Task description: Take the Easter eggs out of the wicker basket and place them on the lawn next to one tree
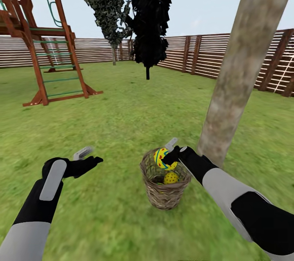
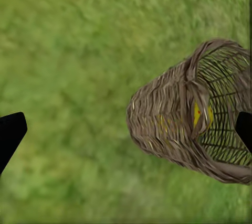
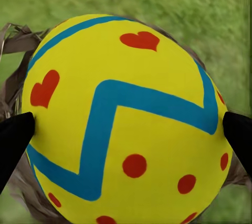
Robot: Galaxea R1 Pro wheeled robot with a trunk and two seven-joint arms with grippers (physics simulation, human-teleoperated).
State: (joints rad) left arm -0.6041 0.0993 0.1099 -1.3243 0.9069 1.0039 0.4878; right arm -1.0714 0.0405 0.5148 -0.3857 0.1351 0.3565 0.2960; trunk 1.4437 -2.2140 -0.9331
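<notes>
The brown wicker basket (image 1: 165, 187) stands on the lawn (image 1: 122, 130) just in front of the thick pale tree (image 1: 241, 65) trunk. My right gripper (image 1: 169, 158) is shut on a yellow Easter egg (image 1: 162, 159) with red dots and a blue zigzag, held just above the basket's rim. That egg (image 3: 123, 119) sits large between the black fingertips (image 3: 16, 135) in the right wrist view. Another egg (image 1: 171, 178) lies inside the basket. My left gripper (image 1: 90, 159) hovers open over grass to the basket's left; the basket (image 2: 194, 114) shows between its fingers with yellow inside.
A wooden play frame (image 1: 45, 40) with a green ladder stands at the far left. A thin-trunked black-foliage tree (image 1: 149, 20) and a second dark one (image 1: 107, 4) stand at the back. A slatted wooden fence (image 1: 204, 55) closes the garden.
</notes>
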